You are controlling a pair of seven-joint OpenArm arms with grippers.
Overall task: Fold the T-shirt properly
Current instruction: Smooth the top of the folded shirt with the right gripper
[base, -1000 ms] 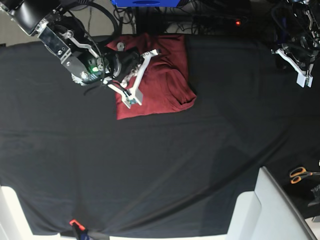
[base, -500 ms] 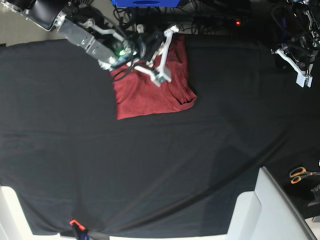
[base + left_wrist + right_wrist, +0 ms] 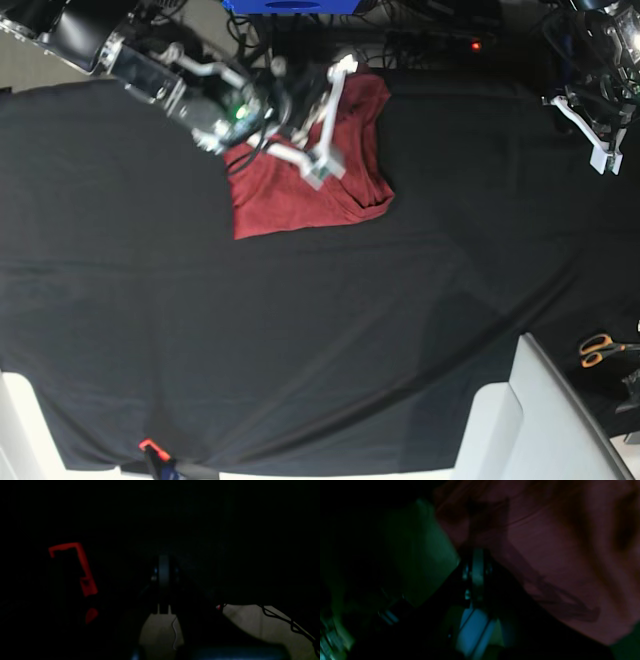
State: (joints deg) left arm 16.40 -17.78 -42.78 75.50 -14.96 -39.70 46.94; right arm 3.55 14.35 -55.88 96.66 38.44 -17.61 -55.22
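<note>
At the far edge of the black table cover (image 3: 320,330), left of centre in the base view: the T-shirt (image 3: 300,195), brick-red, folded into a compact, roughly square block with no clear long axis, slightly skewed so the near edge slopes up toward the right; near right corner bulging into a small rumpled lip, far edge touching the cover's back border beside cables. Above the shirt's far half, the right gripper (image 3: 325,170), white fingers pressed together, nothing visibly pinched between them, tips pointing toward the near side of the shirt. In the right wrist view, closed fingers (image 3: 477,572) against blurred maroon cloth, contact impossible to judge. At the far right edge of the cover, well apart from the shirt, the left gripper (image 3: 607,160), clenched and empty. Near the right border, orange-handled scissors (image 3: 600,350).
</note>
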